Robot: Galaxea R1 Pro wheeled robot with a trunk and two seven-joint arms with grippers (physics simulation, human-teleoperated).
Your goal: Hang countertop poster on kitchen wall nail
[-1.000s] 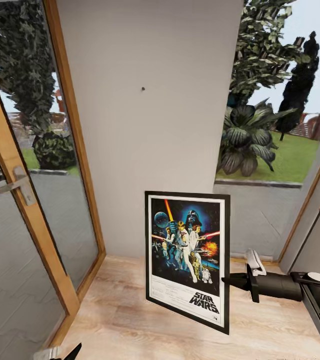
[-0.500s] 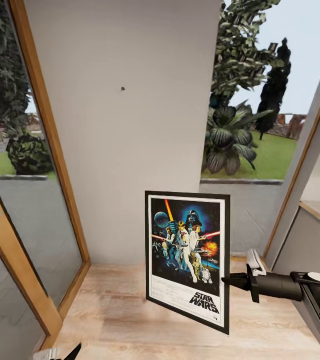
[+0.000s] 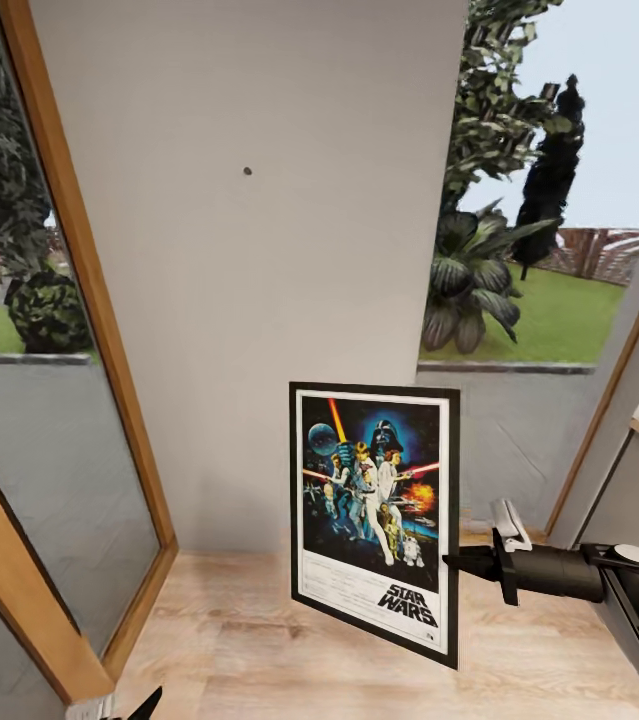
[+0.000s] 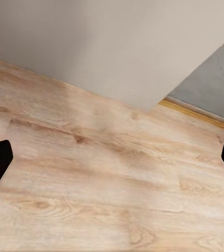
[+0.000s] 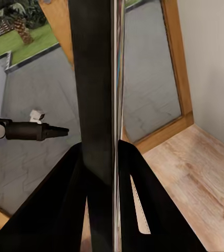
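right arm: matte black, cylindrical, white round cap | right tool: black, pale grey clip

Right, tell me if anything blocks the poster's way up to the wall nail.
Nothing visible does. The poster, held upright on its edge by the right gripper, hangs below and to the right of the wall nail, with bare pale wall between them.
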